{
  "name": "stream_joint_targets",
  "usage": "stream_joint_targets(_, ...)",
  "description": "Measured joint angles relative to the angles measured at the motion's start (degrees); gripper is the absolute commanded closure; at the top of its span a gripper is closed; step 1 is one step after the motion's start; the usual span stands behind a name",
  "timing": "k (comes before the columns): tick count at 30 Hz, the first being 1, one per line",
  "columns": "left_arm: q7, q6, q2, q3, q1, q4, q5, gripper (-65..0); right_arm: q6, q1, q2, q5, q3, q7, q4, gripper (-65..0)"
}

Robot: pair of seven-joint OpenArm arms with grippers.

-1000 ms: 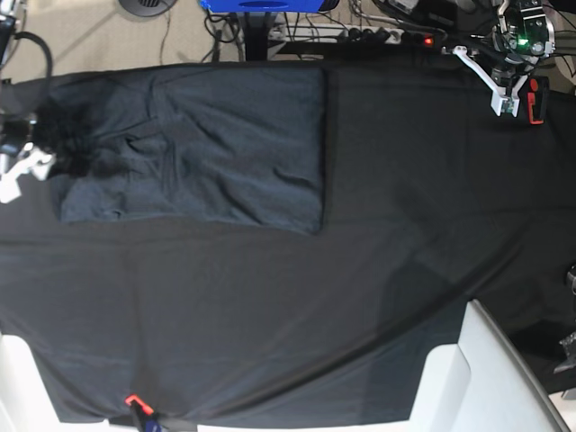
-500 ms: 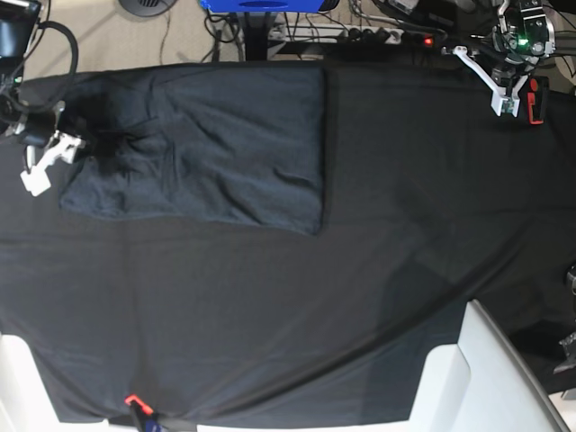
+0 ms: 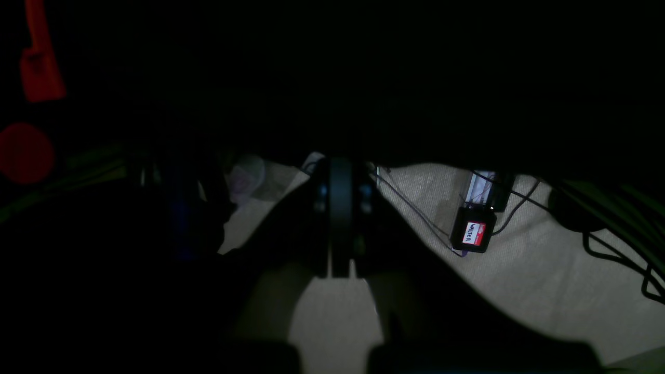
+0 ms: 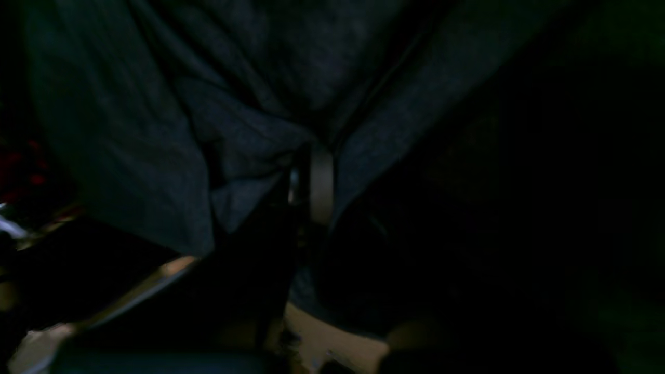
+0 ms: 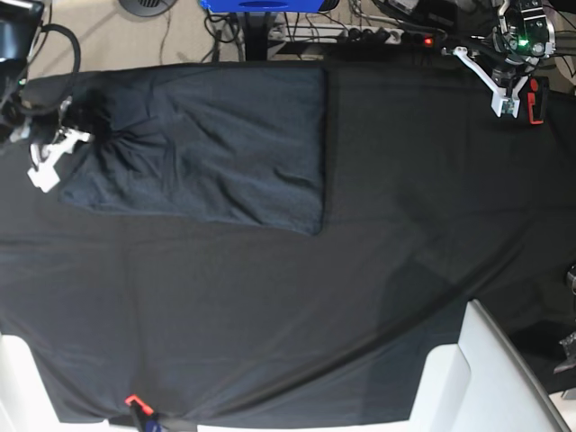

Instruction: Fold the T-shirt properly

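Observation:
The T-shirt (image 5: 207,144) lies as a wrinkled charcoal rectangle on the far left part of the black tablecloth (image 5: 360,288). My right gripper (image 5: 88,135) is at the shirt's left edge, and the cloth puckers toward it. In the right wrist view its fingers (image 4: 321,179) are pressed together with a bunch of the T-shirt (image 4: 244,135) pinched between them. My left gripper (image 5: 506,101) hangs at the far right corner, away from the shirt. In the left wrist view its fingers (image 3: 338,208) are shut on nothing, above the floor.
A white block (image 5: 481,378) rises at the near right and another white corner (image 5: 22,387) at the near left. A red clip (image 5: 133,400) sits on the tablecloth's near edge. Cables and a power strip (image 5: 373,34) lie on the floor beyond the far edge.
My right gripper moved in from left of the shirt onto its left edge and shut on the fabric, which now gathers toward it. The left arm has not moved.

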Motion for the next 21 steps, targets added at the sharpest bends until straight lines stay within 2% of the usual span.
stream_joint_targets(1, 0.0, 0.0, 0.0, 0.0, 0.0, 0.0, 0.0, 0.0, -1.9, -1.2, -0.5, 0.0, -0.2, -1.8, 3.1, 0.0)
stream_joint_targets(3, 0.0, 0.0, 0.0, 0.0, 0.0, 0.0, 0.0, 0.0, -6.4, -3.6, -2.0, -0.7, -0.1, -2.3, 9.6, 0.0)
stream_joint_targets(4, 0.0, 0.0, 0.0, 0.0, 0.0, 0.0, 0.0, 0.0, -7.7, -4.7, -2.8, -1.2, -0.1, -2.4, 13.1, 0.0)
stream_joint_targets(5, 0.0, 0.0, 0.0, 0.0, 0.0, 0.0, 0.0, 0.0, -10.7, -5.6, -3.5, -0.8, -0.2, -3.5, 16.4, 0.0)
stream_joint_targets(9, 0.0, 0.0, 0.1, 0.0, -0.3, 0.0, 0.1, 0.0, -14.5, -6.7, -6.6, -0.4, -0.9, -6.8, 27.0, 0.0)
stream_joint_targets(11, 0.0, 0.0, 0.1, 0.0, -0.9, -0.1, 0.2, 0.0, -15.7, -6.5, -7.1, -0.6, -4.4, -8.5, 29.3, 0.0)
stream_joint_targets(13, 0.0, 0.0, 0.0, 0.0, -1.0, 0.0, 0.2, 0.0, -21.1, -6.3, -8.0, 0.0, -8.1, -8.6, 29.6, 0.0)
stream_joint_targets(15, 0.0, 0.0, -0.2, 1.0, -0.8, 0.0, 0.2, 0.0, -25.2, -6.0, -9.2, -0.5, -11.4, -8.2, 29.6, 0.0)
stream_joint_targets(18, 0.5, 0.0, -0.4, 2.6, -0.7, 0.0, 0.6, 0.0, -28.6, -5.7, -11.0, -0.7, -17.8, -8.2, 29.6, 0.0)
stream_joint_targets(21, 0.4, 0.0, -0.4, 2.7, -0.7, 0.0, 0.6, 0.0, -32.7, -4.7, -10.9, -0.7, -25.9, -3.8, 29.6, 0.0)
